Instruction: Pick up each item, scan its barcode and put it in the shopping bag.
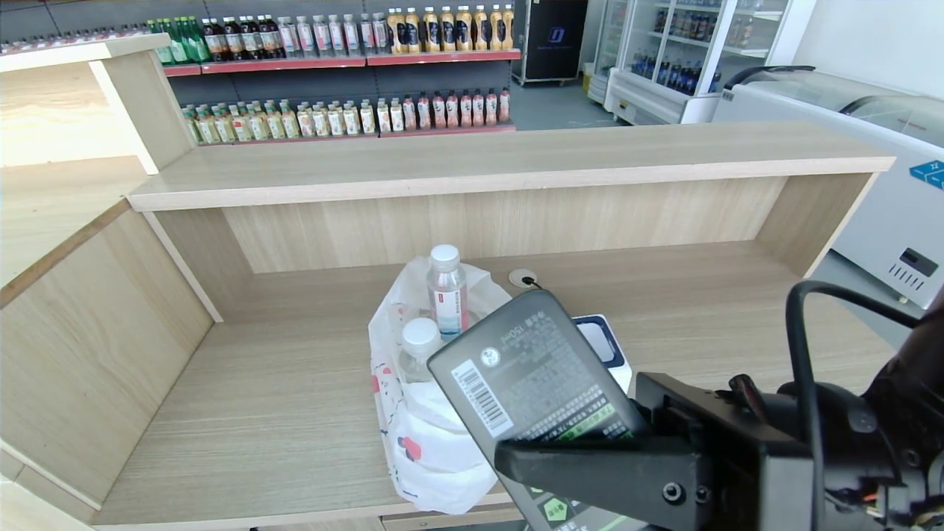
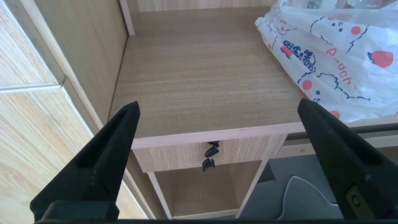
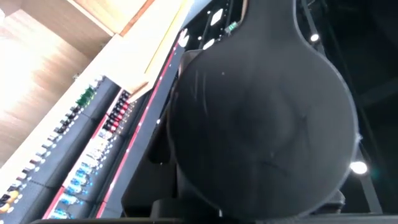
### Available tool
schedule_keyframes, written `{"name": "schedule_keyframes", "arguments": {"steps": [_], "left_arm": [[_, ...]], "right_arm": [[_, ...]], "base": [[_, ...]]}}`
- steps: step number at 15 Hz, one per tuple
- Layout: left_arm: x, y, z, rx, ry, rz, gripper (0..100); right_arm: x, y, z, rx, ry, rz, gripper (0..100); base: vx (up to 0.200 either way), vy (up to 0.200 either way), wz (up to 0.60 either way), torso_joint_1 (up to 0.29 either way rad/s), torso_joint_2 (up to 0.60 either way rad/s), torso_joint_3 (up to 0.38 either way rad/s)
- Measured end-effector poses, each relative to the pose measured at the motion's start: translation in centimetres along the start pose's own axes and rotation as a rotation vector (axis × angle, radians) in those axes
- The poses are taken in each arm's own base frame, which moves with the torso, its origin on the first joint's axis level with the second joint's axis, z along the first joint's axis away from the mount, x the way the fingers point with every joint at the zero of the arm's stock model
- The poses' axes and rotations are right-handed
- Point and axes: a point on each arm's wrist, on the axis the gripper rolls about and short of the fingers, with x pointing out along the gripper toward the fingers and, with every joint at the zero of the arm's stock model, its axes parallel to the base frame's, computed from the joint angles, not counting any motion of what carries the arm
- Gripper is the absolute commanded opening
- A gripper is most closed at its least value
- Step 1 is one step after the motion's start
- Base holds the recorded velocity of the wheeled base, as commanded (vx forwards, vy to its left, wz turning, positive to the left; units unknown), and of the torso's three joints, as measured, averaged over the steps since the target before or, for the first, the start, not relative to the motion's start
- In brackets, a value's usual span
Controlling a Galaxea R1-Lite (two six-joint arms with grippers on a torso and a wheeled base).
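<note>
**Dark packet held up in the right gripper, bag with two bottles on the counter**

We see the right gripper (image 1: pixel 575 451) low in the foreground of the head view, its jaws clamped on the lower end of a flat dark packet (image 1: pixel 531 369). The packet is held up off the counter (image 1: pixel 280 383), tilted, with its printed face towards the head camera. The barcode (image 1: pixel 483 398) sits near the packet's left edge. In the right wrist view the same packet (image 3: pixel 261 124) shows as a broad, dark, rounded shape right in front of the lens.

The shopping bag (image 1: pixel 428 442) – white plastic with red and blue print – stands on the counter just behind and to the left of the packet, its lower part hanging slightly over the front edge. Two clear bottles stand upright inside it: a taller bottle (image 1: pixel 447 291) with a white cap and a red label at the back, and a shorter bottle (image 1: pixel 419 346) in front of it. A white device (image 1: pixel 605 343) with a blue-edged face lies on the counter just right of the bag, partly hidden by the packet.

The left gripper (image 2: pixel 219 109) hangs with its jaws spread wide and nothing between them – it is over the front edge of the counter (image 2: pixel 199 68), with the bag (image 2: pixel 323 56) off to its right. Below that edge a key (image 2: pixel 211 155) hangs in a drawer front (image 2: pixel 168 158).

Beyond the counter, shelves (image 1: pixel 332 63) carry rows of drinks bottles
</note>
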Motion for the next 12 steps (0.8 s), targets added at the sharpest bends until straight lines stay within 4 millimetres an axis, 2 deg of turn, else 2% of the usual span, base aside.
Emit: {"name": "schedule_keyframes", "arguments": {"steps": [7, 9, 10, 12], "left_arm": [[0.0, 0.0, 0.0, 0.0, 0.0, -0.001, 100], [0.0, 0.0, 0.0, 0.0, 0.0, 0.0, 100], [0.0, 0.0, 0.0, 0.0, 0.0, 0.0, 100], [0.0, 0.0, 0.0, 0.0, 0.0, 0.0, 100]], "right_arm": [[0.1, -0.2, 0.1, 0.03, -0.007, -0.006, 0], [-0.3, 0.2, -0.4, 0.159, 0.001, 0.031, 0], [-0.7, 0.5, -1.3, 0.248, 0.044, 0.057, 0], [-2.3, 1.8, -3.5, 0.535, 0.196, 0.15, 0]], "base": [[0.0, 0.0, 0.0, 0.0, 0.0, 0.0], [0.0, 0.0, 0.0, 0.0, 0.0, 0.0], [0.0, 0.0, 0.0, 0.0, 0.0, 0.0], [0.0, 0.0, 0.0, 0.0, 0.0, 0.0]]}}
